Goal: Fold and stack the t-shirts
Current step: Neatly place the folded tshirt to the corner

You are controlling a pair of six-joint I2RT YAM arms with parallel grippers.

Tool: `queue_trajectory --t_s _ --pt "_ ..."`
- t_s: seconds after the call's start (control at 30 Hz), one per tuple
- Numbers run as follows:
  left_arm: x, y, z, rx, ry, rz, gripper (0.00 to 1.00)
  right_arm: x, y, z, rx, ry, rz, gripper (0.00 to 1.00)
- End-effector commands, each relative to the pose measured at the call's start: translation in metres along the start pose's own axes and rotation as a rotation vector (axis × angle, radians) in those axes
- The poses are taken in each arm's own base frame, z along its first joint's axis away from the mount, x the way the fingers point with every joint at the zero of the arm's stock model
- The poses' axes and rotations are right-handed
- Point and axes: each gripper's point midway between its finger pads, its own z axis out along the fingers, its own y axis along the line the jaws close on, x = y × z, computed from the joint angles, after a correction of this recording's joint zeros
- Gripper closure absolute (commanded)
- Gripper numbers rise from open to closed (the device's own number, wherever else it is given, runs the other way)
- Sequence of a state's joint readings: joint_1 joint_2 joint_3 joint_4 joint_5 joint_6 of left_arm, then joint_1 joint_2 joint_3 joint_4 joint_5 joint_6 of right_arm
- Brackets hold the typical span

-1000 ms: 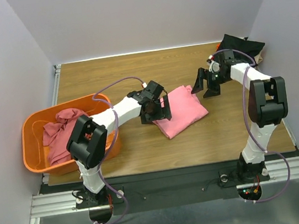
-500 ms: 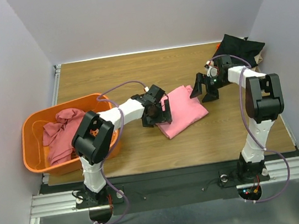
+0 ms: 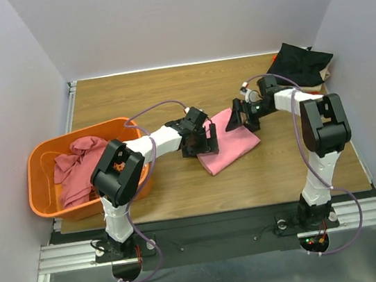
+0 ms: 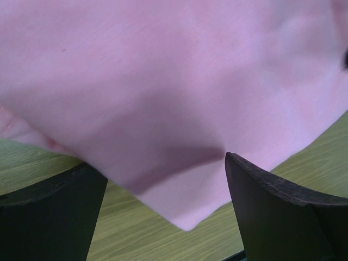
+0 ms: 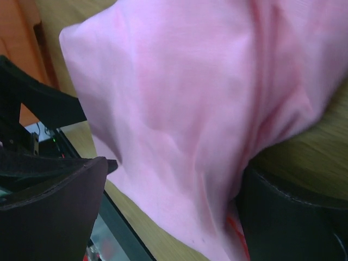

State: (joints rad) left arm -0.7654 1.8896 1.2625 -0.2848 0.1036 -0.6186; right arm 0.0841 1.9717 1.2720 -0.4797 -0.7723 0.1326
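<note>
The wooden worktop is seen from above, with both arms reaching in over it. An orange basket stands at its left edge, and a darker rose t-shirt lies crumpled inside it, not yet folded. In the far right corner a black t-shirt lies folded on top of the stack; what lies under it cannot be made out.

A light pink t-shirt lies near the middle of the worktop, folded to a compact rectangle, well apart from the stack.

The left hand is set at the near-left edge of the pink t-shirt with its fingers spread, and a corner of the cloth lies between them, ungripped. The right hand is set at the far-right edge, its fingers likewise spread wide, with a bulge of pink cloth between them and no pinch made.

The folding of the pink t-shirt is judged done, and the step in hand is taken to be its pick-up for stacking. For the next move, both hands would have to be closed on all layers of their edges at once, so that the fold is not shaken open when the t-shirt is carried onto the black one.
</note>
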Motion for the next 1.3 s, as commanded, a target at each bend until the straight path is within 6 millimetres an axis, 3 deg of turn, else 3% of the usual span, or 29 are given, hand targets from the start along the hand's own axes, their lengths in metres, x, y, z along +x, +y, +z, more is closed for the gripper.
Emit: queue_trajectory --t_s 0.0,0.13,0.27,0.37,0.67,0.87,0.97,1.07,1.27 --pt "0.008 0.005 0.010 0.004 0.022 0.018 0.02 0.045 -0.003 0.032 0.054 0.130 -0.052 0.02" --pt "0.008 0.004 0.012 0.007 0.024 0.023 0.02 0.057 -0.001 0.040 0.073 0.162 -0.068 0.04" --pt "0.007 0.003 0.013 0.015 0.021 0.025 0.02 0.059 -0.005 0.042 0.105 0.166 -0.066 0.13" --pt "0.003 -0.002 0.012 0.034 0.012 0.025 0.02 0.062 -0.001 0.047 0.122 0.174 -0.084 0.35" --pt "0.001 -0.018 0.015 0.107 0.016 0.010 0.02 0.069 0.008 0.070 0.151 0.205 -0.091 0.60" --pt "0.000 -0.033 0.013 0.179 0.017 -0.005 0.02 0.073 0.015 0.086 0.165 0.210 -0.054 0.99" --pt "0.000 -0.030 0.010 0.171 0.009 0.001 0.02 0.064 0.007 0.083 0.234 0.173 -0.056 1.00" --pt "-0.004 -0.017 0.000 0.135 -0.007 -0.021 0.02 0.041 0.003 0.067 0.320 0.094 -0.086 1.00" --pt "-0.026 0.013 -0.040 0.096 -0.097 -0.100 0.02 -0.032 0.002 0.007 0.478 -0.072 -0.134 1.00"
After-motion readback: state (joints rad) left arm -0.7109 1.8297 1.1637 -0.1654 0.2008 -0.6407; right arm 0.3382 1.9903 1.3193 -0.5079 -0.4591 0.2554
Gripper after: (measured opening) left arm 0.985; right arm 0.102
